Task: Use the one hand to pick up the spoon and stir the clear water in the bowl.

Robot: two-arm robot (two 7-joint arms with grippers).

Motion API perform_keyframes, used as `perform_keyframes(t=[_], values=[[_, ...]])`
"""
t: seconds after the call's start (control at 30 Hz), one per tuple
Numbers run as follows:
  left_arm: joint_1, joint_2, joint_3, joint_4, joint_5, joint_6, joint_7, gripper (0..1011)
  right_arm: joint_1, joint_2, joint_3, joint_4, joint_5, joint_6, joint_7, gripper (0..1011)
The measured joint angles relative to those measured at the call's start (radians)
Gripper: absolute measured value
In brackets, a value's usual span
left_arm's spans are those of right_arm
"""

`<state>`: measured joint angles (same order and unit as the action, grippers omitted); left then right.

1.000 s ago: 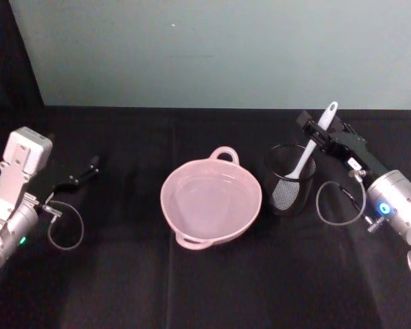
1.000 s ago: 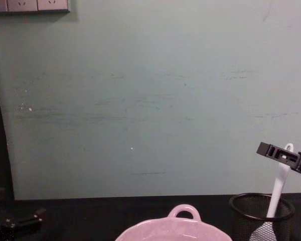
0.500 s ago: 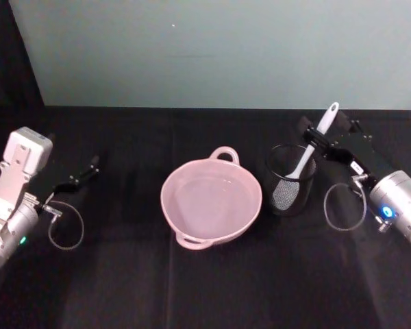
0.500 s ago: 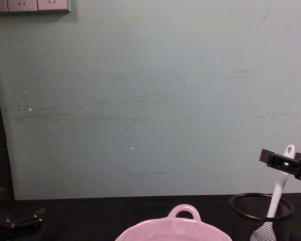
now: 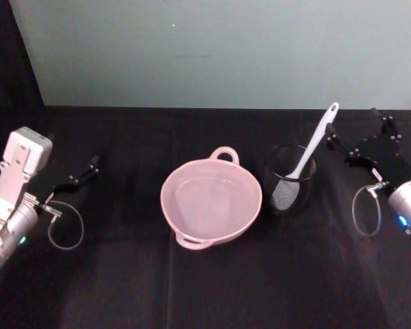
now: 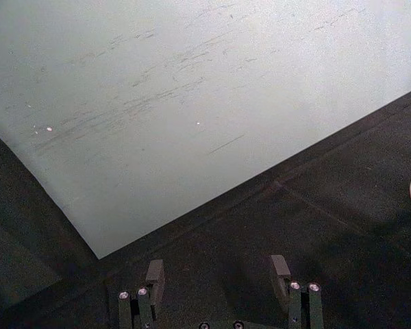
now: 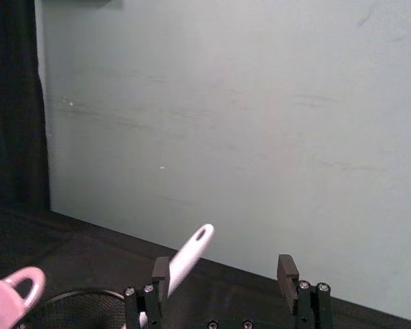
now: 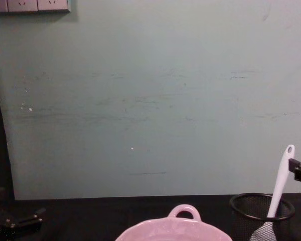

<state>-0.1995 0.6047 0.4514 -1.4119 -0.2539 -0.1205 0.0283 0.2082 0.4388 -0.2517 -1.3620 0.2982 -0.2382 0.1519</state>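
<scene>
Right hand: our right gripper point(image 5: 356, 140) hangs above the black table point(image 5: 205, 274), just to the right of the spoon's handle tip. From the right wrist we see its two fingers point(image 7: 160, 271) spread wide, with nothing held between them; one finger sits just beside the handle, and we cannot tell whether it touches.

Spoon: the white spoon point(image 5: 308, 152) stands tilted in the black mesh cup point(image 5: 290, 179), blade down inside the mesh, handle leaning up and to the right. From the chest we see the holed handle tip point(image 8: 289, 149) rising above the cup rim.

Bowl: the pink bowl point(image 5: 211, 200) sits at the middle of the table, just left of the mesh cup, its loop handle towards the wall.

Water: we see only a faint sheen of water point(image 5: 209, 199) against the pink inside.

Left hand: our left gripper point(image 5: 89, 166) rests low at the left of the table, well apart from the bowl, its fingers parted and holding nothing.
</scene>
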Motion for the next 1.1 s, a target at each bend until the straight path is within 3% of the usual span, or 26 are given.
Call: perform_keyframes(t=[0.17, 0.4, 0.6, 0.77, 1.1], values=[[0.000, 0.000, 0.000, 0.000, 0.000, 0.000, 0.000, 1011, -0.059, 0.015, 0.034, -0.050, -0.036, -0.028, -0.038, 1003], [0.000, 0.000, 0.000, 0.000, 0.000, 0.000, 0.000, 1011, -0.170, 0.019, 0.095, -0.135, -0.038, -0.034, -0.087, 1003], [0.000, 0.000, 0.000, 0.000, 0.000, 0.000, 0.000, 1011, -0.240, 0.007, 0.129, -0.159, -0.035, -0.031, -0.102, 1003], [0.000, 0.000, 0.000, 0.000, 0.000, 0.000, 0.000, 1011, -0.243, -0.010, 0.138, -0.114, -0.040, -0.062, -0.102, 1002], [0.000, 0.000, 0.000, 0.000, 0.000, 0.000, 0.000, 1011, -0.197, -0.047, 0.152, -0.002, -0.071, -0.134, -0.087, 1002]])
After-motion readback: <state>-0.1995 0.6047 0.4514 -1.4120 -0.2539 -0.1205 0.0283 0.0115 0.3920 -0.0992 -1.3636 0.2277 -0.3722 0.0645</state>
